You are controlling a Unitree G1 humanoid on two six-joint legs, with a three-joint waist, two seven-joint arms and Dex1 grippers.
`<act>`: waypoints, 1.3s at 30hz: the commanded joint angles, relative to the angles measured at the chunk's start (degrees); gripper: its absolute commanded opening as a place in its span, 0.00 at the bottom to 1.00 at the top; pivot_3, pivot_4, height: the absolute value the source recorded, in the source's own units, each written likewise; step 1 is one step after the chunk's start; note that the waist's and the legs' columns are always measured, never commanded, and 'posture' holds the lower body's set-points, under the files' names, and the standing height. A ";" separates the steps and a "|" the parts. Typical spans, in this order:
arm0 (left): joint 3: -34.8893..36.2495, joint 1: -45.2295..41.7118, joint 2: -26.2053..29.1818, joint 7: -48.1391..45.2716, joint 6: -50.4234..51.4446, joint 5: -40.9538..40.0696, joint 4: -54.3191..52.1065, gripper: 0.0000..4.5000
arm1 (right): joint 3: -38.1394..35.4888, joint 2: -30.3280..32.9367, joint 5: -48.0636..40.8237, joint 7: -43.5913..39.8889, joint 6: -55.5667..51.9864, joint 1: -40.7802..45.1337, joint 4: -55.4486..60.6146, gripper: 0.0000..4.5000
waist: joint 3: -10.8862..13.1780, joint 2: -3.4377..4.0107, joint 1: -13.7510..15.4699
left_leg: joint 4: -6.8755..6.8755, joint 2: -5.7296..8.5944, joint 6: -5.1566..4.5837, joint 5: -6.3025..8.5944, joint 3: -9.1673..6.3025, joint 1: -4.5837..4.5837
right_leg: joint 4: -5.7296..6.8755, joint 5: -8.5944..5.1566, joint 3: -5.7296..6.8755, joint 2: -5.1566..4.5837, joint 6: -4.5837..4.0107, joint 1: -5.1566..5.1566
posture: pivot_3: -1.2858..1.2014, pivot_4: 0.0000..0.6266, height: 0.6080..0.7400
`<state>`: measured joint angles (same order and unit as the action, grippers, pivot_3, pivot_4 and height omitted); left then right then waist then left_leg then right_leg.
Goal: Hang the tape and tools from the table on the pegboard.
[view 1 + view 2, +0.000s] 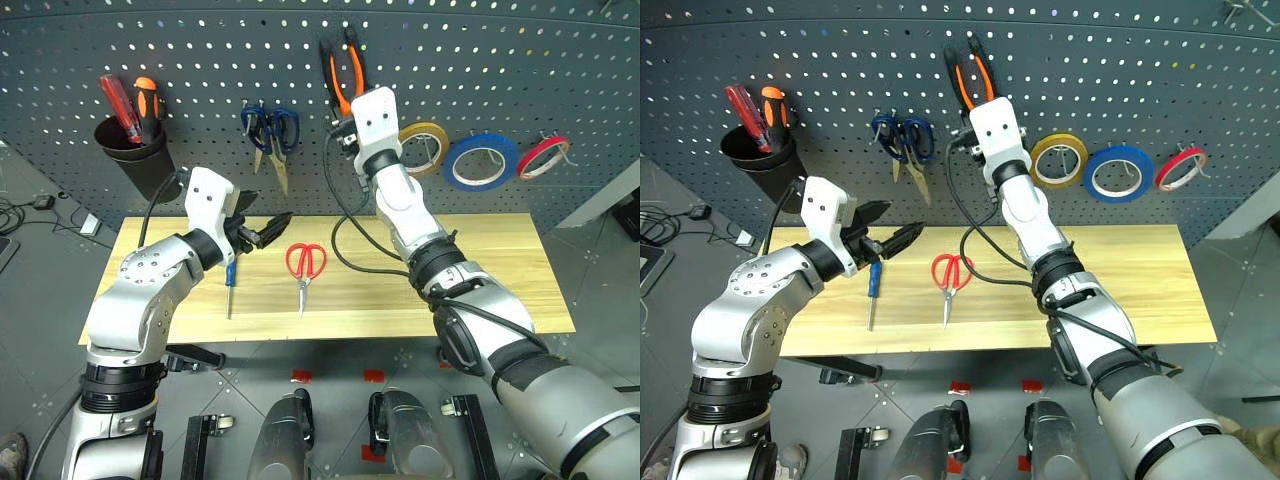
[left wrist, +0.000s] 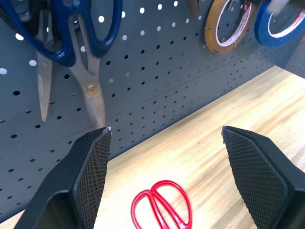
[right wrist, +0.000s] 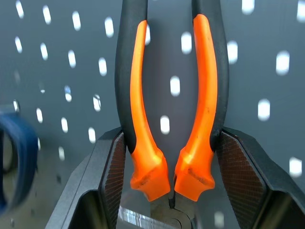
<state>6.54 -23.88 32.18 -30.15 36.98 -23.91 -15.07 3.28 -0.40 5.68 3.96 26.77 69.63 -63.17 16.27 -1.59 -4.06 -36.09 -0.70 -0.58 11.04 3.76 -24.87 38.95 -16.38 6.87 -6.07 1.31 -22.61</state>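
The pliers point(image 1: 343, 72), pinched by their handles in the right gripper point(image 3: 169, 164), are held against the pegboard point(image 1: 480, 60) at twelve o'clock of the red scissors point(image 1: 305, 265), awaiting a hook, while the left gripper point(image 2: 164, 157) is spread empty.

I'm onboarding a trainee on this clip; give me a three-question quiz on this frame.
1. True or false: the blue tape already hangs on the pegboard.
2. Which task tool does the right claw hold?
A. red-handled scissors
B. orange-and-black pliers
C. blue-handled screwdriver
3. Fill in: the left claw is ____ and holds nothing.

Key
1. True; it hangs between the yellow roll and the red roll.
2. B; the handles point up against the pegboard.
3. Open; the scissors and screwdriver lie on the table.
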 commanded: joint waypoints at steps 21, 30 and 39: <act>-4.58 8.16 -8.07 10.47 10.12 3.82 -1.00 0.99 | 4.34 4.31 -10.45 -19.30 -42.68 -36.24 61.83 1.00 | -0.02 -0.02 0.87 | 0.07 0.00 -0.02 0.03 -0.10 0.08 | -0.17 -0.02 0.05 0.00 0.02 0.18 | 0.45 0.42 1.00; -10.35 7.30 -14.53 21.29 15.43 12.52 7.20 0.99 | 1.70 12.68 -19.22 -25.36 -64.77 -46.34 80.68 1.00 | -0.02 -0.03 1.07 | -0.02 -0.04 -0.24 0.16 -0.27 0.14 | 0.00 -0.01 0.10 0.07 0.03 0.19 | 0.44 0.44 1.00; -9.20 -0.43 -22.11 24.55 11.16 14.87 22.88 0.99 | 6.49 16.06 -25.82 -32.57 -72.53 -50.01 88.82 1.00 | 0.01 -0.08 1.06 | 0.00 -0.02 -0.30 0.20 -0.21 0.07 | -0.12 0.06 0.12 0.08 -0.09 0.17 | 0.43 0.45 1.00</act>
<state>-2.56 -23.58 10.53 -5.63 49.61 -9.85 6.70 9.33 15.21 -18.42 -27.25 -45.10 20.13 22.43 16.28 -1.67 -3.00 -36.10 -0.72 -0.89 11.25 3.55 -24.81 38.81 -16.33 6.99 -5.99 1.23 -22.44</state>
